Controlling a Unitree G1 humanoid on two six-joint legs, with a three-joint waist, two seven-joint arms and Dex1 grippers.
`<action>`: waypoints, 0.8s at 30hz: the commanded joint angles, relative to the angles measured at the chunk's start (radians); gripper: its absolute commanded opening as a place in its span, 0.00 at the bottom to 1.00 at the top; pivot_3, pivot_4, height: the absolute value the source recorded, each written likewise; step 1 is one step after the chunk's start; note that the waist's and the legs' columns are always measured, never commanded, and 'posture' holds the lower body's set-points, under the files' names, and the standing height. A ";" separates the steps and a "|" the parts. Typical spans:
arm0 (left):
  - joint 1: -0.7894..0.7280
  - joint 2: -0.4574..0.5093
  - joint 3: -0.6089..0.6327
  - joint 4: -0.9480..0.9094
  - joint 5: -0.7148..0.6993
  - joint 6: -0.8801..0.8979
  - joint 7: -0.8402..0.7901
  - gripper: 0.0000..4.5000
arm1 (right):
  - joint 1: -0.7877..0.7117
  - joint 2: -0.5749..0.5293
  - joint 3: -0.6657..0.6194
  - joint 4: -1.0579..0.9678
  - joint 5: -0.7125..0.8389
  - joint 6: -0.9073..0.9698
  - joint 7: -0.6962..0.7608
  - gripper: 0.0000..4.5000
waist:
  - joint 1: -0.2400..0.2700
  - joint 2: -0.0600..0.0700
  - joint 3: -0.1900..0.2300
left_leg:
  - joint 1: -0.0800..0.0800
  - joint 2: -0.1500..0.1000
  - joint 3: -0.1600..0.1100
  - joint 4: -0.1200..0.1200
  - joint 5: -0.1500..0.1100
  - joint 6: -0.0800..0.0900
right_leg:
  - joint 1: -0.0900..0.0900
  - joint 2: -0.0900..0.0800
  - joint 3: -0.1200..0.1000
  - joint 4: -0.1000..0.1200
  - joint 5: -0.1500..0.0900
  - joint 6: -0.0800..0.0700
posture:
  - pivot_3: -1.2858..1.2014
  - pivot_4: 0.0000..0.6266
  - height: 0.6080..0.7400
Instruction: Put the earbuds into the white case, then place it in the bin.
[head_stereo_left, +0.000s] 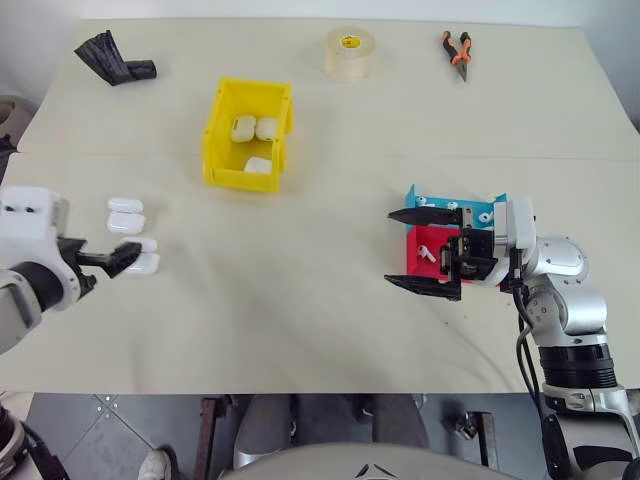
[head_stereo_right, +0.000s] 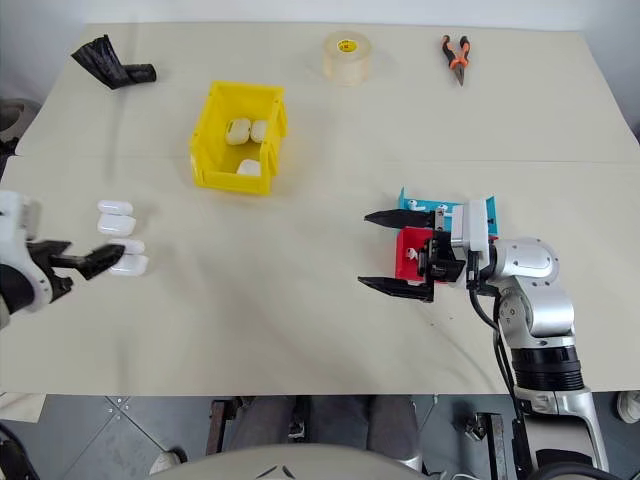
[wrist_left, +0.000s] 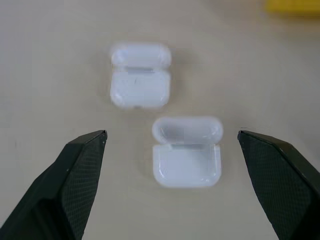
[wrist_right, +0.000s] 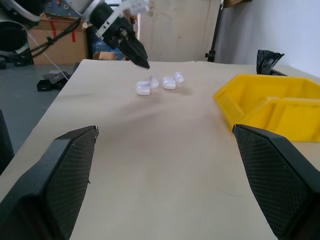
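A: Left gripper?
B: Fingers spread wide, nothing held. Hovering at the left edge of the tabletop, tips just beside the nearer of two white cases.

A: Cases on the left?
B: Two, both lying with lids hinged open. Near case framed between the left fingers in the wrist view, not touched. Far case just beyond it, apart. No contents discernible in either.

A: Right gripper?
B: Fingers fully apart, pointing left, empty. Held level over the right side of the tabletop, in front of the red tray and the blue tray behind it.

A: Earbuds?
B: Small white earbuds on the red tray; more white pieces on the blue tray. Exact count not readable.

A: Bin?
B: Yellow bin far-centre left, well apart from both grippers. Three closed white cases inside.

A: Other items?
B: Along the far edge: black crumpled bag at left, tape roll centre, orange-handled pliers at right.
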 joint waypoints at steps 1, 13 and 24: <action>-0.018 -0.004 -0.026 0.030 -0.021 0.015 0.050 0.99 | -0.004 -0.005 -0.012 -0.021 0.019 -0.006 0.008 1.00 | -0.002 0.000 0.000 | 0.000 0.000 0.000 0.000 0.000 0.000 | 0.000 0.000 0.000 0.000 0.000 0.000 | 0.52 0.24 1.00; -0.090 -0.084 -0.147 0.109 0.063 0.015 0.100 0.99 | 0.040 -0.011 -0.025 -0.101 0.039 0.017 -0.031 1.00 | -0.001 -0.001 0.000 | 0.000 0.000 0.000 0.000 0.000 -0.002 | 0.000 0.000 0.000 0.000 0.000 -0.001 | 0.52 0.24 1.00; -0.079 -0.061 -0.197 0.147 0.140 0.015 0.028 0.95 | 0.059 -0.008 -0.025 -0.124 0.028 0.003 -0.074 1.00 | 0.000 0.001 -0.001 | 0.001 0.000 0.001 0.000 0.000 -0.002 | 0.000 0.000 0.001 0.001 0.000 -0.001 | 0.52 0.24 1.00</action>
